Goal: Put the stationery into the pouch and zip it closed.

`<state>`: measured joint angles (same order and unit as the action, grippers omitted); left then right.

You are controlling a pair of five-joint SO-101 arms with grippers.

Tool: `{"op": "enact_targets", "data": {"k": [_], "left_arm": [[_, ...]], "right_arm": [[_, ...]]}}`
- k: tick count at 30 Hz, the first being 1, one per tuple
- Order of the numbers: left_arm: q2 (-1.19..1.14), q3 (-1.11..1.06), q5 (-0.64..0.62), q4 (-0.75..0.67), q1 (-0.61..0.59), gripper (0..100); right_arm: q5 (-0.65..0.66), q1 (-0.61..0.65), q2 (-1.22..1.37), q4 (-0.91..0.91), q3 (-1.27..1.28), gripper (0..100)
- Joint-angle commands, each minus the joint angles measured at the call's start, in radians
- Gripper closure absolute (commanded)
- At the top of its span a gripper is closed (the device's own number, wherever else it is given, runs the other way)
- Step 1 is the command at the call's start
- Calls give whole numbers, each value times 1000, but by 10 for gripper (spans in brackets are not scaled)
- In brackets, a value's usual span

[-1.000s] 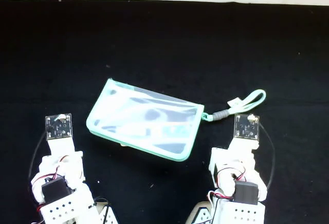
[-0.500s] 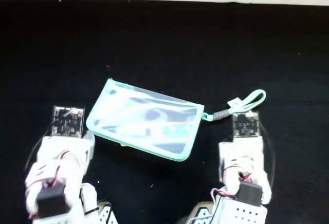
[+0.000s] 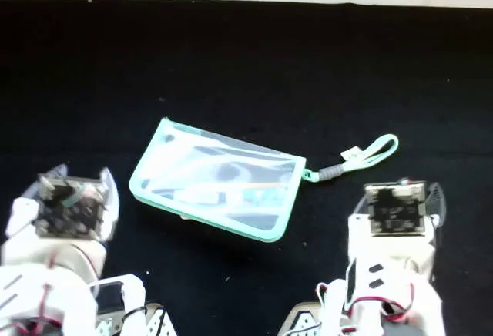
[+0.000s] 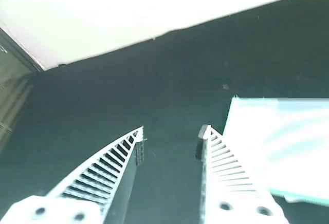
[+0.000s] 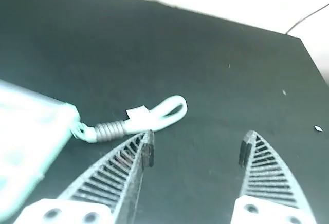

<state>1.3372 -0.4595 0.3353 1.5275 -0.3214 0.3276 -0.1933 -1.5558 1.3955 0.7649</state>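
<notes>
Our left pincer (image 4: 172,134) is moderately open and holds nothing, just off one short end of the pouch (image 4: 277,142). Our right pincer (image 5: 198,139) is spread wider, also empty, near the pouch's opposite end. The mint-edged, see-through pouch lies flat and slanted between them, touched by neither.

We judge that both pincers sit apart from the pouch because our arms have only just risen to start work. Shapes that we take for stationery (image 3: 231,173) show through its clear wall. The zip puller (image 3: 310,174) sits at the corner, which suggests it is closed, though we cannot see the teeth.

From that corner a grey coil (image 5: 109,129) and strap loop (image 5: 167,108) trail across the black surface (image 3: 246,66). They end well below the right fingers and cannot snag now.
</notes>
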Motion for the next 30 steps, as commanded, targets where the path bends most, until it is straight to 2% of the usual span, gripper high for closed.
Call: {"op": "enact_targets", "data": {"k": [1, 4, 10, 14, 17, 20, 30], "left_arm": [[-334, 232, 5, 6, 12, 800], [-550, 274, 8, 0, 12, 800], [-883, 272, 8, 3, 12, 800], [-983, 272, 8, -3, 22, 800], [-1012, 272, 8, -3, 48, 800], [-1017, 272, 8, -3, 81, 800], [-1021, 271, 6, 5, 97, 803]], "right_arm": [[-109, 48, 357, 4, -298, 698], [-137, 51, 677, -2, -452, 663], [-147, -2, 1221, -41, -677, 663], [-299, -97, 1484, -90, -756, 663], [-422, -143, 1606, -85, -789, 663], [-486, -151, 1662, -90, -792, 663], [-519, -153, 1784, -231, -794, 663]]}}
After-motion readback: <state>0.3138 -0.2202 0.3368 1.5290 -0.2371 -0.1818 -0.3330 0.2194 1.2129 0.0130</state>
